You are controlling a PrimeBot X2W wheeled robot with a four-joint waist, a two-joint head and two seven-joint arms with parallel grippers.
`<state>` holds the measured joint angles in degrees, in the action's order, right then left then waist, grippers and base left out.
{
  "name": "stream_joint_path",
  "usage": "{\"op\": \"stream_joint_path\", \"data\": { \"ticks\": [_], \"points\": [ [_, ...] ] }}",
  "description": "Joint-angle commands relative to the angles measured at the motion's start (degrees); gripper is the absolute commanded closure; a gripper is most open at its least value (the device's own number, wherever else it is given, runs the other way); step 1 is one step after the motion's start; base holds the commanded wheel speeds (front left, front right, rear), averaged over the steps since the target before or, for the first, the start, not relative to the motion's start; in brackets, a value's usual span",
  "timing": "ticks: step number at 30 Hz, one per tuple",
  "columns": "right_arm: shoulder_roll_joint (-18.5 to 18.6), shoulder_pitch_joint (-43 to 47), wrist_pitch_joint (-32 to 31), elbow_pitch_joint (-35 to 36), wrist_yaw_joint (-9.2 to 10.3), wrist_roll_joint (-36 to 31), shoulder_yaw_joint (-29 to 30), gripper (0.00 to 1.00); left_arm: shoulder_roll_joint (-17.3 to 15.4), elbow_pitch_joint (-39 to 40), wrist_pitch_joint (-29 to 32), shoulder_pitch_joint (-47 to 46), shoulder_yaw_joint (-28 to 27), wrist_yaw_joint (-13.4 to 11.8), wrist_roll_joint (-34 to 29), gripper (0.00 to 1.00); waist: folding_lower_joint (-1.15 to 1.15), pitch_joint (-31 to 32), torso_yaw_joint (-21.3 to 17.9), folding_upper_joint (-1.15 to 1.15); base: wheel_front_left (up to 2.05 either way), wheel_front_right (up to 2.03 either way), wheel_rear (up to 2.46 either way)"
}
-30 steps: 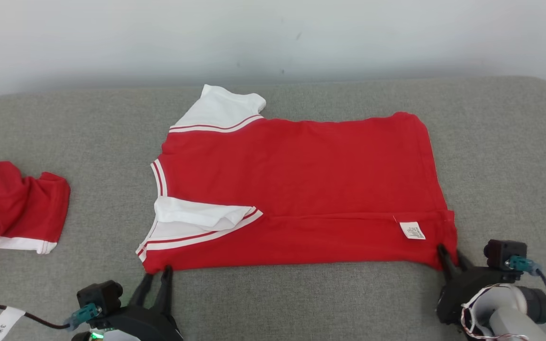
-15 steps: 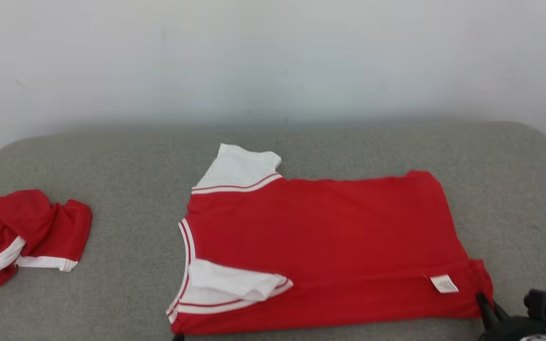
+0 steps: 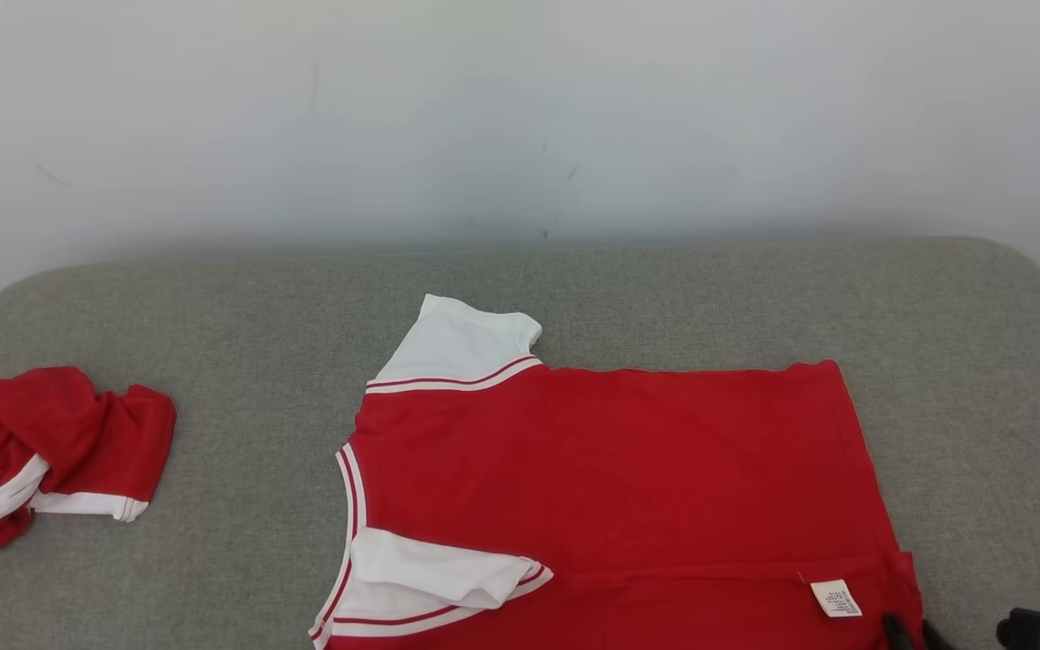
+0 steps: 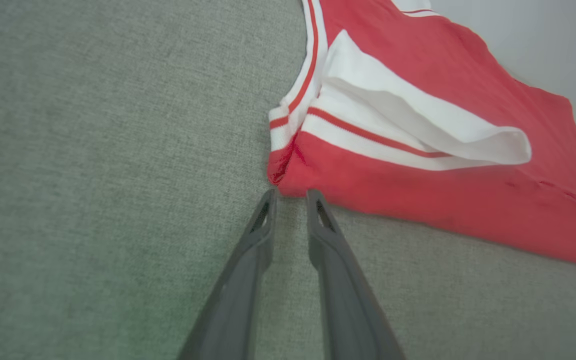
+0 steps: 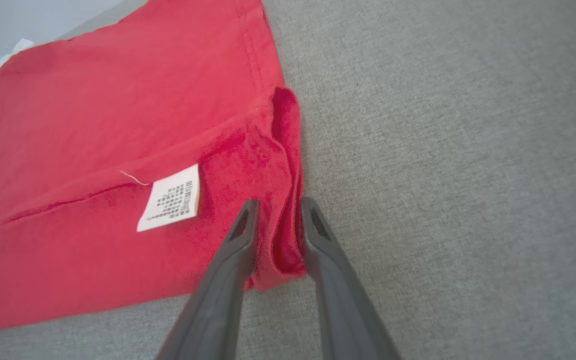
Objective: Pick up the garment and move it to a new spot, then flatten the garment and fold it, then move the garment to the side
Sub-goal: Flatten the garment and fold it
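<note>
At six o'clock on the grey cushion (image 3: 213,298), nearest the robot: left gripper (image 4: 290,192) with fingers narrowly parted, tips touching the shoulder corner of the red garment (image 3: 610,469). Pinching or merely touching, impossible to tell. Over at five o'clock, right gripper (image 5: 275,202) opening around a bunched fold of the hem corner, just beside the white care label (image 3: 836,598). Spread from six o'clock toward the centre, neckline pointing to nine o'clock, near long edge already turned over, near white sleeve (image 3: 430,569) tucked onto the red body, far sleeve (image 3: 461,343) lying flat toward twelve. Well apart at nine o'clock, crumpled: a second red-and-white piece (image 3: 51,442). Beyond, at twelve, a pale wall (image 3: 520,108). Judged to be the flatten-and-fold step, with both near corners being addressed. Likely needed next: a full release of both corners, then an even move clear of the garment, both arms in step, keeping the garment where it lies and the tucked sleeve from slipping out.
</note>
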<state>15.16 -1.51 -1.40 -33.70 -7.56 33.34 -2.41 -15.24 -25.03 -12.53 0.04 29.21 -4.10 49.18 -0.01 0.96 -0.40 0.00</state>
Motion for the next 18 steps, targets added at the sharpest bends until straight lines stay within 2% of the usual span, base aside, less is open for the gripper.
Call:
{"op": "stream_joint_path", "data": {
  "ticks": [1,6,13,18],
  "points": [
    [0.05,0.64,0.64,1.03,0.11,-0.8,1.02,0.0,-0.13,0.49,-0.5,0.44,-0.16,-0.12,-0.25,0.0,0.01,0.12,0.04,0.0,0.0,0.0,0.0],
    [-1.73,2.03,2.68,6.39,0.1,-1.86,4.13,0.0,-0.32,5.1,-2.26,0.44,-2.29,-1.17,-2.86,0.0,0.01,0.2,0.17,0.0,0.0,0.0,0.0],
    [-2.51,2.77,8.22,15.45,0.1,-7.75,5.94,0.0,-2.86,13.73,-2.69,-2.43,-5.21,-6.33,-15.85,0.0,0.01,-0.36,0.13,0.0,0.0,0.0,0.0],
    [-4.1,2.26,11.79,19.53,0.1,-12.3,5.77,0.0,-4.85,15.1,-2.67,-4.49,-5.21,-8.0,-21.93,0.0,0.01,-0.86,-1.19,0.0,0.0,0.0,0.0]
  ]
}}
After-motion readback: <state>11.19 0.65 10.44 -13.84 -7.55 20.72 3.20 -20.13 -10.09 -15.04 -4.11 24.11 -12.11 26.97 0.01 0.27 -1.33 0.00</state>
